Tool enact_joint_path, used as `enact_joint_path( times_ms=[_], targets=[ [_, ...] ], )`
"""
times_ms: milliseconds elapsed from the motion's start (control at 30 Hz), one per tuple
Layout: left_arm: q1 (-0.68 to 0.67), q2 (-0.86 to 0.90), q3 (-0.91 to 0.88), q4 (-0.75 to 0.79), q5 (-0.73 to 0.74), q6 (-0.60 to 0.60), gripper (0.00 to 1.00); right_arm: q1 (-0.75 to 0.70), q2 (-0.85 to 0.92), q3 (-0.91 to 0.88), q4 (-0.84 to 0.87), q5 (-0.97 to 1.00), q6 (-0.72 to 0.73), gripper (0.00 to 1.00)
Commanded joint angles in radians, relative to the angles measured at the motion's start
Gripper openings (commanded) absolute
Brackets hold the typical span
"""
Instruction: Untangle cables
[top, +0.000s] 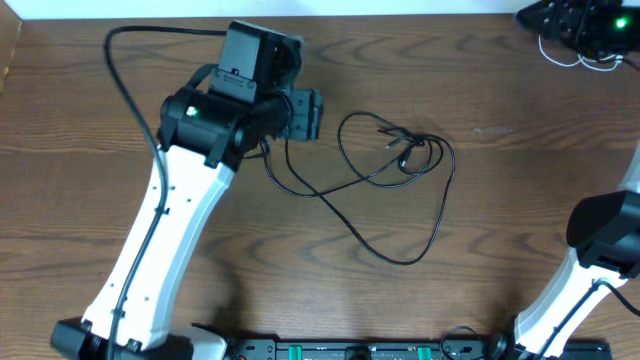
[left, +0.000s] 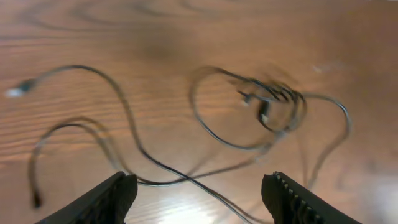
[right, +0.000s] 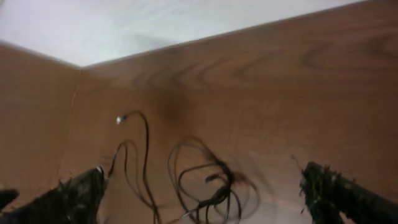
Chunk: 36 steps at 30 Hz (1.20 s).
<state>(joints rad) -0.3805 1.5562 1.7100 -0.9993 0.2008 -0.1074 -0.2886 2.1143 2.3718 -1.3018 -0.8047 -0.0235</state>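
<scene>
Thin black cables (top: 408, 152) lie in loose loops on the wooden table, knotted together right of centre. In the left wrist view the tangle (left: 267, 106) is ahead and to the right, blurred, and one plug end (left: 18, 90) lies at the far left. My left gripper (left: 199, 186) hovers open over the left loops; two strands cross on the table between its fingers, which touch nothing. From above it shows as a black block (top: 303, 116). My right gripper (right: 205, 177) is wide open and far back from the cables (right: 219, 180). It is at the top right of the overhead view.
My black right gripper, with a green light and thin white cords (top: 572, 55) by it, hovers at the back right corner. The right arm's body (top: 603, 232) stands at the right edge. A black rail (top: 350, 350) runs along the front. The left arm's thick wire (top: 125, 80) arcs at the back left.
</scene>
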Motion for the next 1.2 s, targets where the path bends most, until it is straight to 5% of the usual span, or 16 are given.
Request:
enact_joint_path(
  times_ms=[0,200,367,1167],
  targets=[
    [0.002,0.086,0.006,-0.011,0.180,0.144,0.70,0.051,0.005,0.000,-0.052,0.076,-0.072,0.96],
    [-0.010,0.254,0.006,-0.010,0.406,0.310,0.70,0.132,0.005,0.000,-0.127,0.328,-0.072,0.99],
    [-0.061,0.345,0.006,-0.009,0.423,0.427,0.70,0.162,0.005,0.000,-0.131,0.343,-0.072,0.99],
    [-0.205,0.545,-0.003,0.114,0.325,0.436,0.69,0.172,0.007,-0.016,-0.158,0.354,-0.087,0.99]
  ],
)
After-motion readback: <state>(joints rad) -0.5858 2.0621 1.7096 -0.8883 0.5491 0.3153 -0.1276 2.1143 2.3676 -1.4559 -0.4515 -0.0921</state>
